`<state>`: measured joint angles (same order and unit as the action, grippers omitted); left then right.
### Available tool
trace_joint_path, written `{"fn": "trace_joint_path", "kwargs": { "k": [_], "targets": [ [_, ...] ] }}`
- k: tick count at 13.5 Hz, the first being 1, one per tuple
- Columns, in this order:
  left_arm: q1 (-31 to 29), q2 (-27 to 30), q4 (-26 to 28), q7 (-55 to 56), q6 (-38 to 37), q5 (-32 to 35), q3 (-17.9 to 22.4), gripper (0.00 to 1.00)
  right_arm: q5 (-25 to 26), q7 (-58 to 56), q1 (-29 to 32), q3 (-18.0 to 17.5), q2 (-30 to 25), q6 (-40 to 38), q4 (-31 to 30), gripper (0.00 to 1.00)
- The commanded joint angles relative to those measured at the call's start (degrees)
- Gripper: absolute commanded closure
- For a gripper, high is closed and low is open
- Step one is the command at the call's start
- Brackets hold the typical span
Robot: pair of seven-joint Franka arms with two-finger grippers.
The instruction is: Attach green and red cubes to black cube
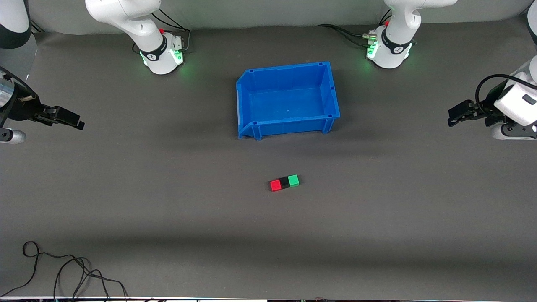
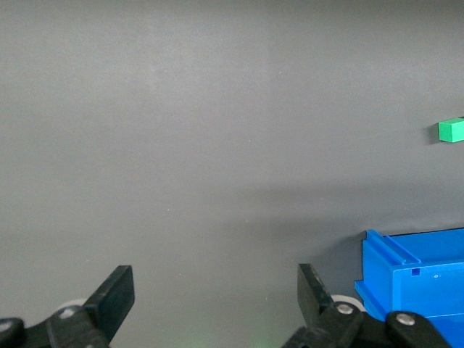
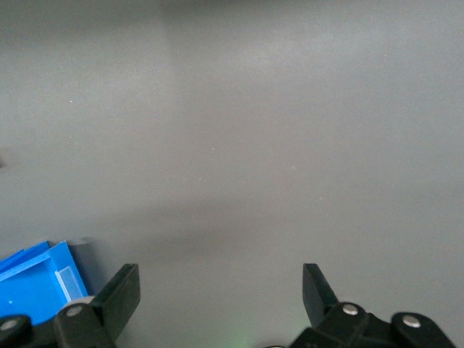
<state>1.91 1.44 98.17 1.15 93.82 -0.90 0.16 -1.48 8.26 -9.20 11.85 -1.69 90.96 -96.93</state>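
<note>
The red cube (image 1: 275, 185), the black cube (image 1: 285, 182) and the green cube (image 1: 293, 180) lie touching in one short row on the dark table, black in the middle. In the left wrist view only the green cube (image 2: 451, 130) shows, at the frame's edge. My left gripper (image 1: 452, 116) (image 2: 216, 290) hangs open and empty over the left arm's end of the table, well away from the row. Over the right arm's end, my right gripper (image 1: 78, 122) (image 3: 221, 290) is likewise open with nothing between its fingers. Both arms wait.
An empty blue bin (image 1: 331, 94) (image 2: 417, 279) (image 3: 32, 286) stands farther from the front camera than the cube row, between the two arm bases. Loose black cables (image 1: 71, 268) lie at the table's near edge, toward the right arm's end.
</note>
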Motion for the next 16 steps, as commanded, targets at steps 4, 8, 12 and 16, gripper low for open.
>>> {"fn": "trace_joint_path", "kwargs": {
  "k": [4, 8, 12, 16],
  "targets": [
    [1.3, -0.6, -2.1, -0.2, -1.4, 0.8, 0.8, 0.00, 1.1, -0.9, 11.9, -11.7, 0.1, -0.3, 0.9, 0.01],
    [1.1, -2.5, -5.2, -0.5, -4.4, 0.8, 0.8, 0.00, 1.0, -0.9, 12.2, -12.1, 0.3, -0.3, 1.5, 0.01],
    [1.1, -2.8, -5.7, -0.6, -5.8, 0.8, 0.8, 0.00, 1.0, -0.9, 11.6, -11.8, 0.2, -0.3, 1.6, 0.01],
    [0.9, -2.8, -5.7, -0.6, -5.7, 0.8, 0.8, 0.00, 1.0, -0.9, 11.6, -11.8, 0.1, -0.3, 1.5, 0.01]
  ]
}}
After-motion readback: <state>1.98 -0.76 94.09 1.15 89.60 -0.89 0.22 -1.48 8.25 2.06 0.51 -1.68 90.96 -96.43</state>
